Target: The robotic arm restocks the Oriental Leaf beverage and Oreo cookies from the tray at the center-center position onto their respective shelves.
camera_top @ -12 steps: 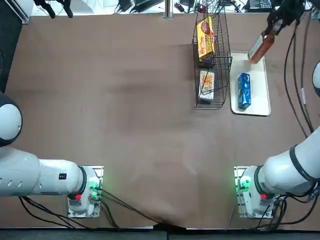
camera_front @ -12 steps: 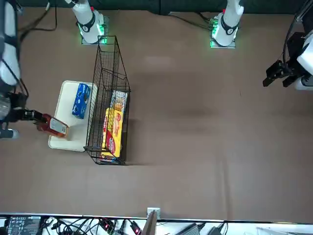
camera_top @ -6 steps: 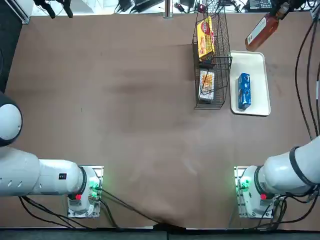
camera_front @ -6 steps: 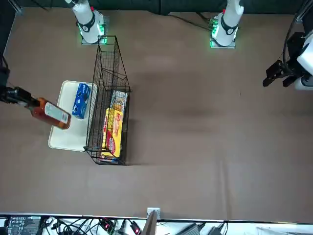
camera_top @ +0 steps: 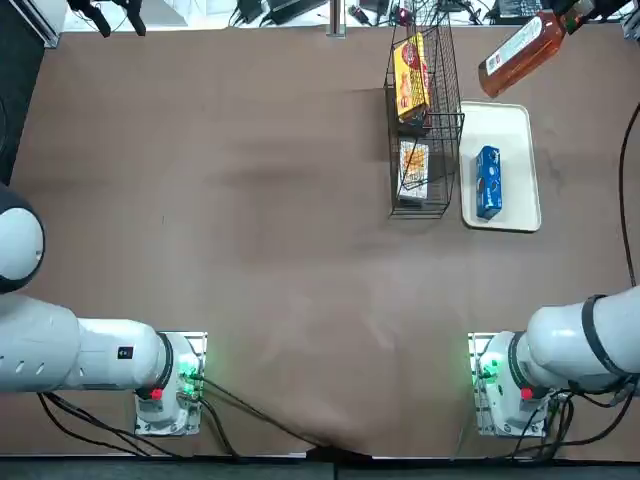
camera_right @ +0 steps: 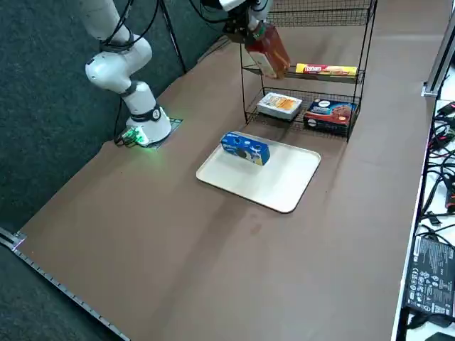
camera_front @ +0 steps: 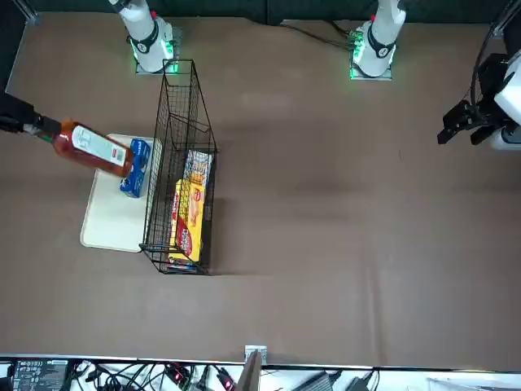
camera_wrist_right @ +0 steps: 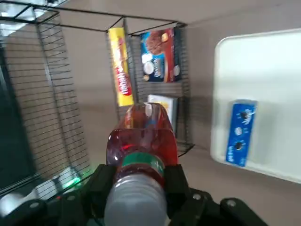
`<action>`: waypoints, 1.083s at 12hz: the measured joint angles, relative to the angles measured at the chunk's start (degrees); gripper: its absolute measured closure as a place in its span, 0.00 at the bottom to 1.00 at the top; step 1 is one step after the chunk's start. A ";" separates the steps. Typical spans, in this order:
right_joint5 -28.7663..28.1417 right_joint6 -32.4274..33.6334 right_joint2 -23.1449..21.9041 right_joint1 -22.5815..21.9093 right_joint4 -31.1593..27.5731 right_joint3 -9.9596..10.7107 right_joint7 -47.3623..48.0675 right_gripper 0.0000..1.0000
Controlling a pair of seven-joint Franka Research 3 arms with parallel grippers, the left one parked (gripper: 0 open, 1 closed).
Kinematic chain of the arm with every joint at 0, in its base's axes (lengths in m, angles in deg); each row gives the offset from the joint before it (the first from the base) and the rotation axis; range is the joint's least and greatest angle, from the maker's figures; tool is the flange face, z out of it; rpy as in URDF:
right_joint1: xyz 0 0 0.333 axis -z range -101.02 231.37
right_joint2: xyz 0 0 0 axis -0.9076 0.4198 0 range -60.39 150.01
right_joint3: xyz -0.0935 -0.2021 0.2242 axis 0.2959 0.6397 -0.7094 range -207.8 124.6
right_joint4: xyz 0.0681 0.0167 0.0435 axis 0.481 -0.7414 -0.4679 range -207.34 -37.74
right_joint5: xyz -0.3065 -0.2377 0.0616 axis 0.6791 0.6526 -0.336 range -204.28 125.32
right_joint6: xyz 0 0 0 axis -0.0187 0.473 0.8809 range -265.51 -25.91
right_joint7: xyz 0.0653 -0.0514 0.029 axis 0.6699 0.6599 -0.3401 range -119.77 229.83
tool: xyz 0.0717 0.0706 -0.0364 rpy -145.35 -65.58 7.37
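The right gripper (camera_wrist_right: 143, 188) pinches the bottle (camera_wrist_right: 141, 146) above the table — the tray (camera_right: 291, 174) holds just the blue packet (camera_right: 245, 148).

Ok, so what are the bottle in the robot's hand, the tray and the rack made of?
Bottle: probably smooth, shiny plastic; it's see-through, with red-brown drink inside.
Tray: maybe plastic, white and smooth with rounded corners.
Rack: likely metal wire painted black; you see thin, straight bars.
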 joint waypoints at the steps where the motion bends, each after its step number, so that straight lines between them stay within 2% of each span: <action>1: -1.51 0.66 -0.44 0.30 -0.84 0.00 -0.05 0.42; 7: -8.30 -0.16 -3.47 0.24 -11.14 -0.51 -4.57 0.42; 13: -10.67 -9.64 -8.37 -3.31 -23.35 -1.64 -5.49 0.42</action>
